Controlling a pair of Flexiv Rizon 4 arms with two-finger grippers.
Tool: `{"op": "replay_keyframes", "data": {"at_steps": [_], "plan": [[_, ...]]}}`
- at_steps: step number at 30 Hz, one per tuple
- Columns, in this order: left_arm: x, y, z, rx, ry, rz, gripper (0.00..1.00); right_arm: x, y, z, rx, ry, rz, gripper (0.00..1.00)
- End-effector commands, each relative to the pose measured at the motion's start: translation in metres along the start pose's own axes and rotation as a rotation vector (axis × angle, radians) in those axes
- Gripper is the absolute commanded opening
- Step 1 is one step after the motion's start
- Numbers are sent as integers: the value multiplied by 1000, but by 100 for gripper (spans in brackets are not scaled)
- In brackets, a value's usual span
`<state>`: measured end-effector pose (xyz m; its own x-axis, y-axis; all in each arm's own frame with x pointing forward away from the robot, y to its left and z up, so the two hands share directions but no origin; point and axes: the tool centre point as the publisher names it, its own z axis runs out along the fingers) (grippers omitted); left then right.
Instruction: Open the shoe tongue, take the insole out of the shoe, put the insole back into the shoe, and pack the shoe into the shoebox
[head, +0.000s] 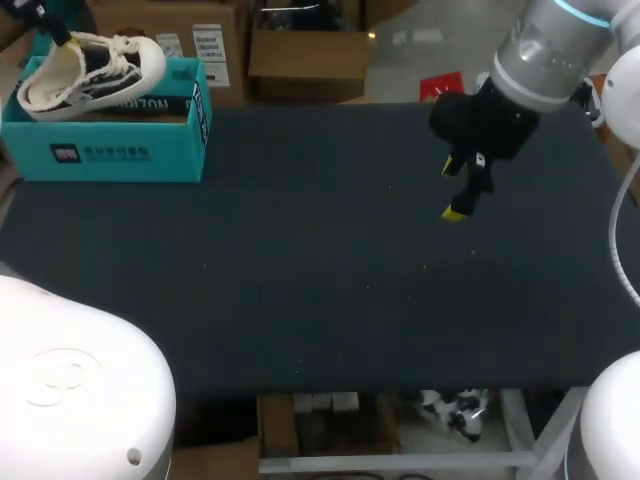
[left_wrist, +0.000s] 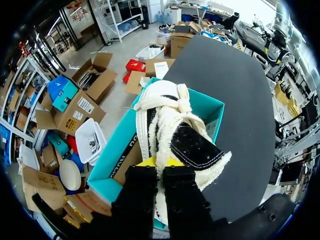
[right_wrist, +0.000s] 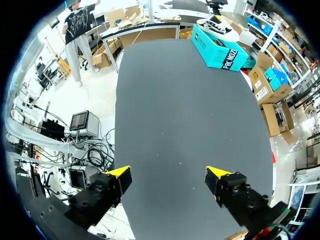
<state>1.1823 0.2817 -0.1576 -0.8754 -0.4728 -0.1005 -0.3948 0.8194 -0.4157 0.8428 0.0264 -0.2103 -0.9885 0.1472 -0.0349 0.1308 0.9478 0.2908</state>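
Note:
A white canvas shoe (head: 90, 70) with black side panels and white laces hangs tilted over the open teal shoebox (head: 110, 150) at the table's far left corner. In the left wrist view my left gripper (left_wrist: 160, 162) is shut on the edge of the opening of the shoe (left_wrist: 170, 125), whose toe points across the shoebox (left_wrist: 120, 150). In the head view only a dark bit of the left gripper (head: 45, 25) shows above the shoe. My right gripper (head: 457, 190) hangs open above the table's far right part, with nothing between its fingers (right_wrist: 120, 175). The white inside of the shoe is visible in the head view.
The dark table (head: 320, 280) stretches between the shoebox and the right arm. In the right wrist view the shoebox (right_wrist: 220, 47) lies far ahead of the right gripper (right_wrist: 167, 175), across the table.

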Motion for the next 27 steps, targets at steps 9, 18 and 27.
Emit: {"op": "replay_keyframes", "data": {"at_steps": [9, 18, 27], "plan": [[2, 0, 20, -63, 20, 140, 0, 0, -1, 0, -2, 0, 0, 100], [-17, -1, 29, -75, 120, 330, 0, 0, -1, 0, -2, 0, 0, 100], [-32, -2, 54, -123, 210, 389, 0, 0, -1, 0, -2, 0, 0, 100]]}}
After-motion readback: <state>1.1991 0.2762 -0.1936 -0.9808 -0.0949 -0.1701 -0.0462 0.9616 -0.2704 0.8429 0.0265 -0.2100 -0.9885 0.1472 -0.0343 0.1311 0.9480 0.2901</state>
